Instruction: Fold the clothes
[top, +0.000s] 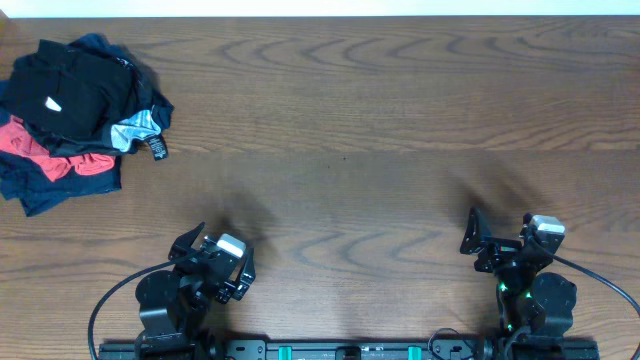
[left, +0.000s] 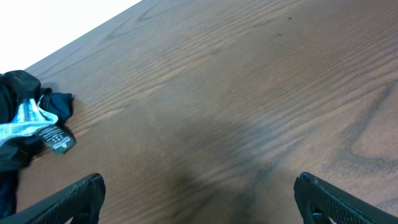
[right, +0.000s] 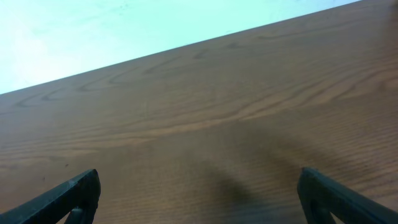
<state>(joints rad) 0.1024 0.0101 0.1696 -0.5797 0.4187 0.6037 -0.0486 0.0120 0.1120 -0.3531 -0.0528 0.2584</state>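
Two arms tucked low at the near edge of the worktop (top: 380, 120), both pincers spread, clothes (top: 75, 120) heaped well away from them

The left pincer (top: 218, 262) and the right pincer (top: 500, 245) each sit close to their own base with the arm folded back, fingers wide apart and only bare wood grain between them in both wrist views; the clothes lie as one crumpled pile well ahead of the left pincer and off to its left, far across from the right pincer, touching neither, with a black T-shirt bearing a small white mark (top: 52, 104) on top, a red garment (top: 40, 155) and a dark navy one (top: 50, 190) bunched beneath, a pale blue patch (top: 135, 130) and a dark tag (top: 157, 148) on the side nearest the pincers
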